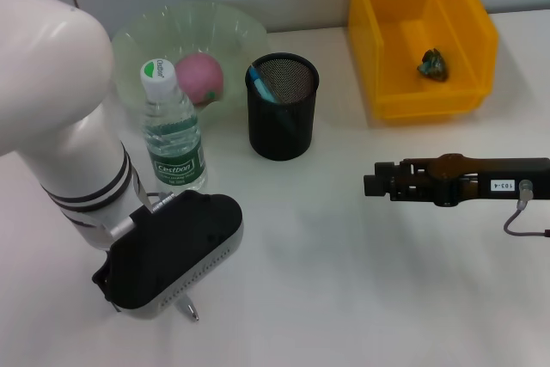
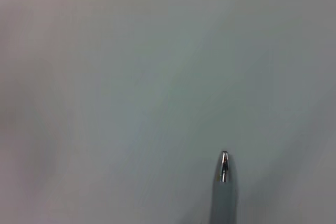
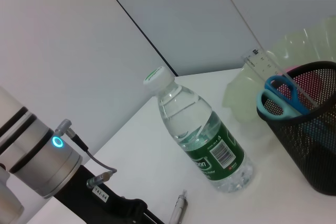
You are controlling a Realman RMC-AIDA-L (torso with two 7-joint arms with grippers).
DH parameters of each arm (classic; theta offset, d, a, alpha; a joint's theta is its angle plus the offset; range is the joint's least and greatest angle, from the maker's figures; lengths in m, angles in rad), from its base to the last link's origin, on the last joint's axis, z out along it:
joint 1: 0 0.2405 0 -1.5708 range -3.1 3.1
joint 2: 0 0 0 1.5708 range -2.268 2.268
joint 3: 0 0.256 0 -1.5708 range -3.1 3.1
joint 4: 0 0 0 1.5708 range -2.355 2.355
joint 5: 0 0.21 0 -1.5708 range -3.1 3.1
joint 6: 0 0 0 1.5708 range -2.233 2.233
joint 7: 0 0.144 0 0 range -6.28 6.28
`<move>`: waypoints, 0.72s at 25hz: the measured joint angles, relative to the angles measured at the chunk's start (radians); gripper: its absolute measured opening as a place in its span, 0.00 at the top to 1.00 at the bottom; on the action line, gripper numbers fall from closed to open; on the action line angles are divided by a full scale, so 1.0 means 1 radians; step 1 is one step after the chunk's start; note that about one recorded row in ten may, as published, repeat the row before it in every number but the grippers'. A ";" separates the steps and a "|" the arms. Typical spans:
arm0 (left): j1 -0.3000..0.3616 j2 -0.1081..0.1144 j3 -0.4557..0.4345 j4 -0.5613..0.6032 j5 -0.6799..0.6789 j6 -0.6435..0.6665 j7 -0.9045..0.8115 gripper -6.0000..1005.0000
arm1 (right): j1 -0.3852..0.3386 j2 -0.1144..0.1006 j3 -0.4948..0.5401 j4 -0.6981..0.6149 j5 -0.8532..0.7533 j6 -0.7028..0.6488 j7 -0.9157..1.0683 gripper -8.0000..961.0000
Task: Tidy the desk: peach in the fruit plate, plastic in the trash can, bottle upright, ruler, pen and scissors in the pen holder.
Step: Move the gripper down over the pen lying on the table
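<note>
Silver metal pen [image 1: 186, 307] hangs tip-down under the left gripper [image 1: 172, 302] at near left, apparently pinched. A loose hold could drop it short of the black mesh pen holder [image 1: 283, 106]. Right gripper [image 1: 371, 185] idles right, fingers unreadable.

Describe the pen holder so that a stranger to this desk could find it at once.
Start at the yellow bin at the table's far edge. Beside it, before the green fruit plate, stands the pen holder: the only black mesh cup, with blue-handled scissors inside.
</note>
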 joint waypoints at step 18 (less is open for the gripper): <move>-0.007 0.000 0.016 0.002 0.004 0.003 -0.007 0.40 | 0.001 0.000 0.003 -0.002 0.000 0.000 0.000 0.40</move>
